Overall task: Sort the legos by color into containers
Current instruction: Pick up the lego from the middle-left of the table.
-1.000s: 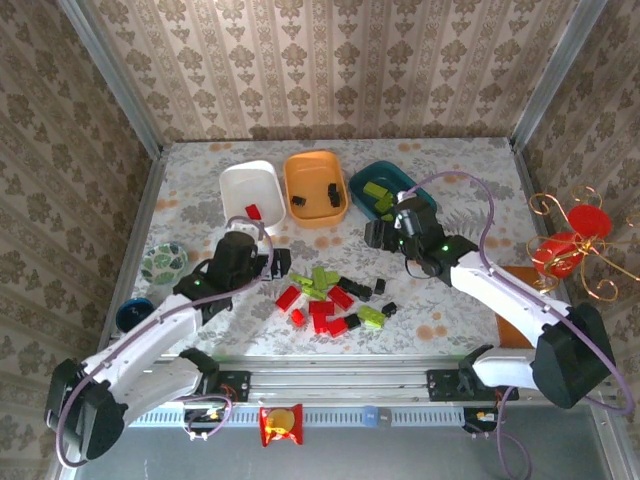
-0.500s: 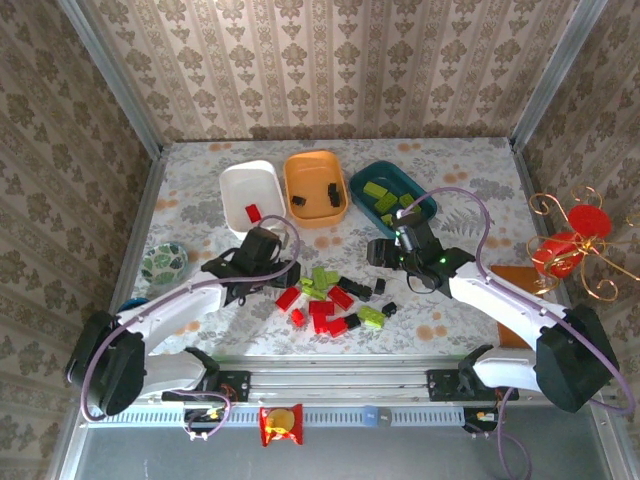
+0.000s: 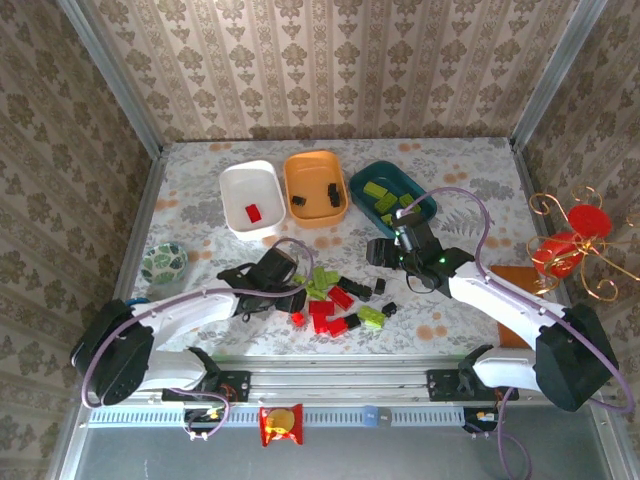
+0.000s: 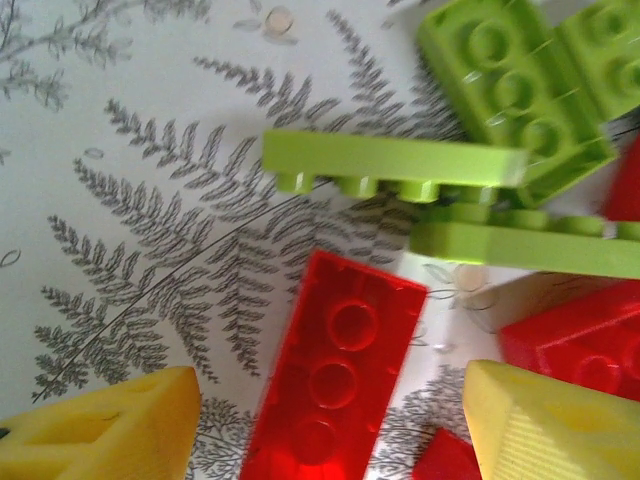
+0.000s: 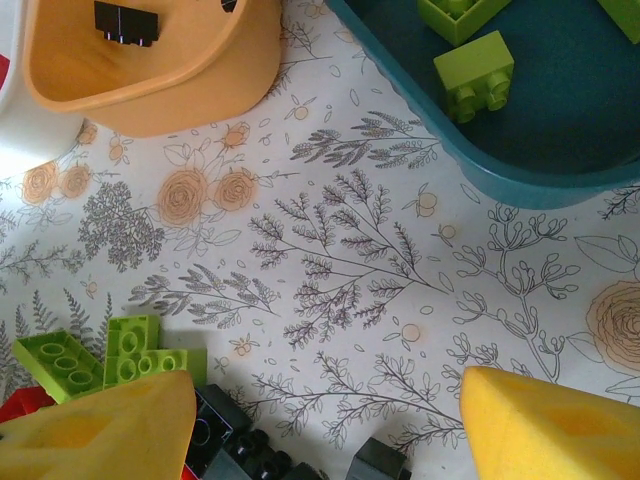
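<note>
The legos lie in a loose pile (image 3: 335,300) of red, lime green and black bricks at the table's near middle. My left gripper (image 3: 291,291) is low over the pile's left edge and open. Its yellow fingers (image 4: 110,425) stand either side of a red brick (image 4: 335,370) lying flat, with gaps on both sides. My right gripper (image 3: 381,252) hovers open over bare table just behind the pile, with black bricks (image 5: 232,442) below its left finger (image 5: 95,430). The white tray (image 3: 232,188) holds one red brick, the orange tray (image 3: 308,165) black ones, and the teal tray (image 3: 412,186) green ones.
A green patterned bowl (image 3: 163,262) sits at the left edge. A red ornament with gold wire (image 3: 572,245) and a brown pad (image 3: 512,278) stand at the right. Patterned walls close in the back and sides.
My left gripper came from beside the white tray down to the pile and now straddles a red brick. My right gripper drew back from the teal tray, then held still.
</note>
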You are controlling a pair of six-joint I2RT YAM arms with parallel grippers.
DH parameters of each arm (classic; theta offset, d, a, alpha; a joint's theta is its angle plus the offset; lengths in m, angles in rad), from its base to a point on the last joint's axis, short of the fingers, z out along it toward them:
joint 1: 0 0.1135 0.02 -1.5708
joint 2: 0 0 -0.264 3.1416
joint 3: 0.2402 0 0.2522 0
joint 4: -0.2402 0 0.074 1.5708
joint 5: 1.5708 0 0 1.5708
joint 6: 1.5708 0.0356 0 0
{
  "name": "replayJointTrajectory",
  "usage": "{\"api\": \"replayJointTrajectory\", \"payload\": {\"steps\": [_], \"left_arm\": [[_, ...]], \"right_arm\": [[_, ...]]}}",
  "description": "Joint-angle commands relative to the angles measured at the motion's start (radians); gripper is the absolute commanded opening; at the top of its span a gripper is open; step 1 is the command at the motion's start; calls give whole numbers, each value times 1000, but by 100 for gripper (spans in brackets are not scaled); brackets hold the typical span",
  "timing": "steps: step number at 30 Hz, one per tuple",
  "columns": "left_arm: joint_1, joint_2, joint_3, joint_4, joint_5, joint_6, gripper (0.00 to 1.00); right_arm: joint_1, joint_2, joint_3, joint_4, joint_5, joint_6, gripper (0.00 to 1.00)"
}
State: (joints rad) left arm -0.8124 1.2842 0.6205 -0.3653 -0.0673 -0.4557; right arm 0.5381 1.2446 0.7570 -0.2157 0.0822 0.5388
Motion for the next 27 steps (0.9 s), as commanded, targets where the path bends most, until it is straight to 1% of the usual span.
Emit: {"api": "replayJointTrajectory", "payload": {"steps": [1,5,10,14,16,17,19,23,27], "left_arm": [[-5,32,22,-29,-53,-5,70],[-4,83,40,-7,-51,6,68],[-3,130,49,7,-40,6,58],[-3,148,47,12,-35,3,55],[-1,147,43,9,-43,-3,49],[0,139,41,11,-45,-5,45],[4,117,35,14,-46,-6,41],[23,51,36,2,-51,-7,38],[82,-66,59,-10,-57,5,35]], "right_arm": [[6,-20,-18,4,18,13,72],[6,-41,-22,-2,27,10,72],[6,-58,-22,-13,40,5,72],[6,-61,-27,-11,44,4,72],[6,-61,-28,-10,45,5,72],[6,-61,-28,-8,45,4,72],[6,-60,-30,-9,49,5,72],[6,-66,-31,-10,53,6,72],[6,-68,-33,-9,56,6,72]]}}
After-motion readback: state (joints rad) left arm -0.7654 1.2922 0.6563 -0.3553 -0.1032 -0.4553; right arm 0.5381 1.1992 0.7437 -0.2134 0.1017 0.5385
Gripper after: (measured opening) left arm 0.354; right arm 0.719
